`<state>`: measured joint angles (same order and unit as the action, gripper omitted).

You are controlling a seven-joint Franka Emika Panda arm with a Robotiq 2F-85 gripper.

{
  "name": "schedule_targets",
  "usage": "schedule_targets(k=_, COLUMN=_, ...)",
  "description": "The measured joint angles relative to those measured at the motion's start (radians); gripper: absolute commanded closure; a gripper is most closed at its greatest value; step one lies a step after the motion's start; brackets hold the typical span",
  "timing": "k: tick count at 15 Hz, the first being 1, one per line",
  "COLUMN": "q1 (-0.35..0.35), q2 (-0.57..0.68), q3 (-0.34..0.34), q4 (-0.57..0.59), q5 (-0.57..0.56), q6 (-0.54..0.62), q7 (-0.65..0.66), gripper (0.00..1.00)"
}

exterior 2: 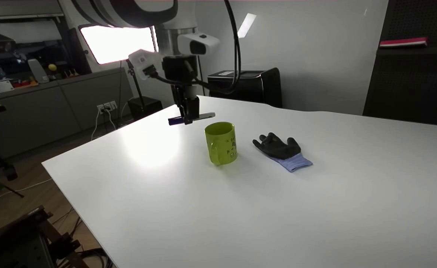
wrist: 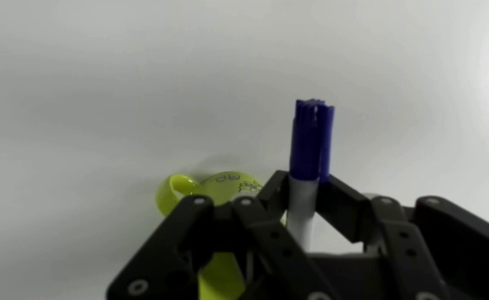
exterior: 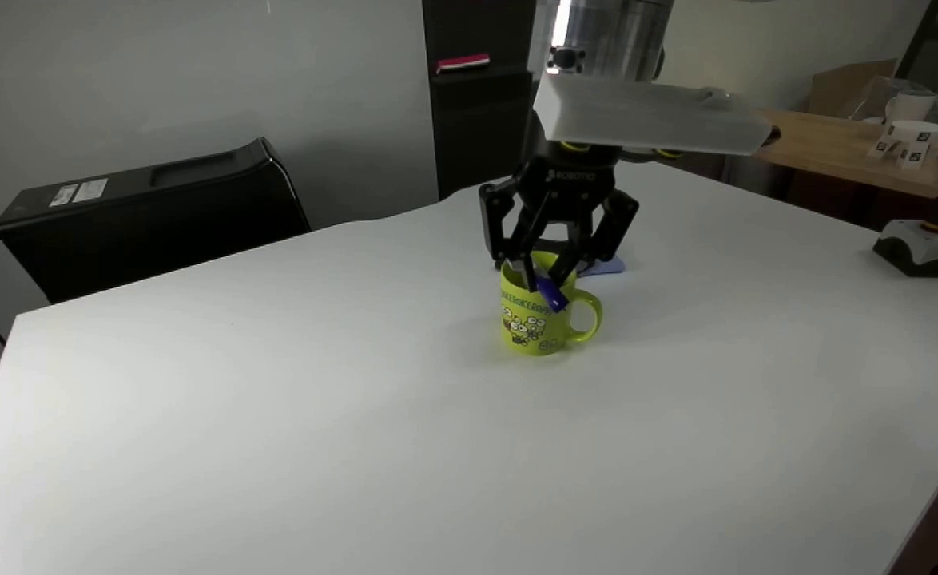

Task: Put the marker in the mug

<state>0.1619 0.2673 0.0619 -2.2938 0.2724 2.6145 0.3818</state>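
The lime-green mug [exterior: 526, 329] stands upright on the white table; it also shows in an exterior view [exterior 2: 222, 147], and partly, behind my fingers, in the wrist view [wrist: 223, 187]. My gripper [wrist: 304, 191] is shut on the marker [wrist: 309, 141], gripping the white barrel just by the dark blue cap. In an exterior view the marker [exterior 2: 175, 121] lies nearly level, slightly tilted, across the fingertips. There my gripper [exterior 2: 189, 120] is beside the mug, around rim height and apart from it. In an exterior view the gripper [exterior: 545, 275] and marker cap [exterior: 551, 295] overlap the mug's rim.
A black glove with a blue cuff [exterior 2: 280, 149] lies on the table beside the mug. A grey and black box with a dark knob [exterior: 928, 247] sits at the table's edge. A black case [exterior: 157, 208] stands beyond the table's back edge.
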Motion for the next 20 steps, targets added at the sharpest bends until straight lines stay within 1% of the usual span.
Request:
schedule_targets(k=5, q1=-0.070, q2=-0.003, q3=-0.001, q4=0.015, q5=0.088, q6=-0.021, q7=-0.020, gripper=0.94)
schedule_targets(k=9, q1=-0.119, q2=-0.003, q3=0.025, q4=0.033, q5=0.261, q6=-0.041, q7=-0.094, gripper=0.94)
schedule_targets(k=14, q1=-0.130, q2=-0.003, q3=0.051, q4=0.054, q5=0.438, q6=-0.042, q7=-0.124, gripper=0.94)
schedule_targets(k=17, q1=-0.131, q2=-0.002, q3=0.050, q4=0.055, q5=0.511, q6=-0.053, q7=-0.128, gripper=0.94)
schedule_targets(k=20, q1=-0.137, q2=0.002, q3=0.040, q4=0.052, q5=0.553, q6=-0.080, q7=-0.128, gripper=0.94)
